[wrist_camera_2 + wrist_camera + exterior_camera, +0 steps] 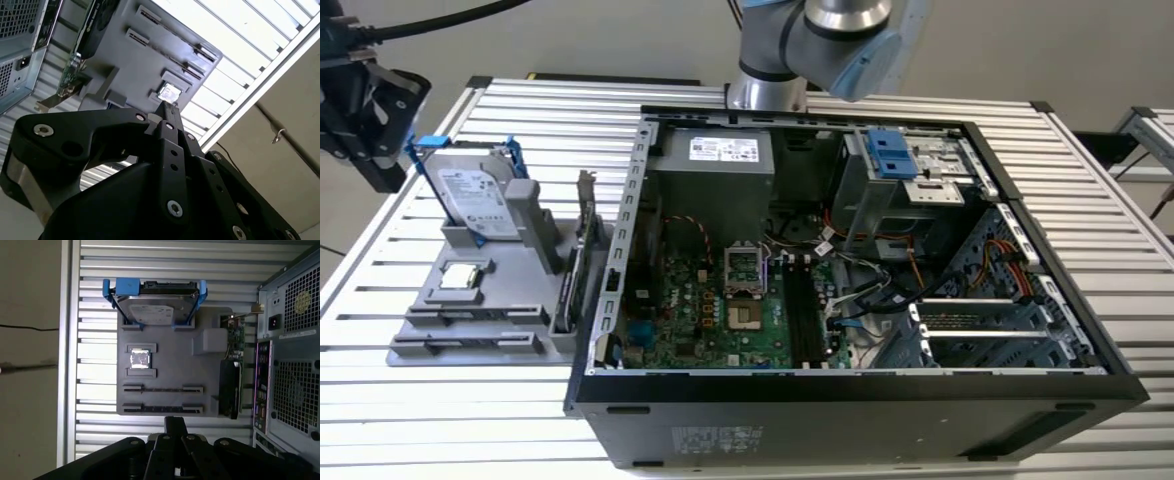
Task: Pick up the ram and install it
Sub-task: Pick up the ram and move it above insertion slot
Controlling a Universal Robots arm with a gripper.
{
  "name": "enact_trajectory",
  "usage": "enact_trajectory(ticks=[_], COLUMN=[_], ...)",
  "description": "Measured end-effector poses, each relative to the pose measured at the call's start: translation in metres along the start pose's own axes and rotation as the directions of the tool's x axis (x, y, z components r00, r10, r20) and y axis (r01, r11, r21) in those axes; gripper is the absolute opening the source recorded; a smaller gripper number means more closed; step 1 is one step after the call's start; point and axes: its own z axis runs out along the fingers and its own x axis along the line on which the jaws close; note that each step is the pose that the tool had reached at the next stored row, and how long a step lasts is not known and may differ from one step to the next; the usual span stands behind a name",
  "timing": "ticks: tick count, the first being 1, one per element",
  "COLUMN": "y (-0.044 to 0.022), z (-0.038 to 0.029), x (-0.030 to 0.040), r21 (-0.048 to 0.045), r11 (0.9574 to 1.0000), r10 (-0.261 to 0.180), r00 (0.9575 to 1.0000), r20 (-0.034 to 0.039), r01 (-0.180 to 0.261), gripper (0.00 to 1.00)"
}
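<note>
Now the slatted table (520,110) is being shared by a parts tray (170,360) and an open computer case (854,385); the gripper (175,421) is being held closed nearby.

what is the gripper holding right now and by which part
Nothing. The gripper hangs near the grey holder with its jaws together and nothing between them. The ram lies in its slot on that holder, untouched.

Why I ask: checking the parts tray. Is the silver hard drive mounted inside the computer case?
No, in the exterior view the hard drive stands in its blue frame on the grey tray, beside the case.
</note>
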Motion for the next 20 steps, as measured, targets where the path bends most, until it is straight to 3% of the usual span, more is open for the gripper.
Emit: enact_trajectory(ticks=[12,14,16,20], y=[-0.0131,-0.0133,-0.0136,-0.0136], z=[-0.0006,-0.0006,-0.0006,-0.0006], x=[0.0004,0.0005,0.0004,0.0004], r21=[0.0000,0.0000,0.0000,-0.0001], r11=[1.0000,1.0000,1.0000,1.0000], r10=[0.000,0.000,0.000,0.000], r00=[1.0000,1.0000,1.0000,1.0000], r20=[-0.0001,0.0000,-0.0064,-0.0069], r01=[0.000,0.000,0.000,0.000], gripper=[0.00,0.00,0.00,0.00])
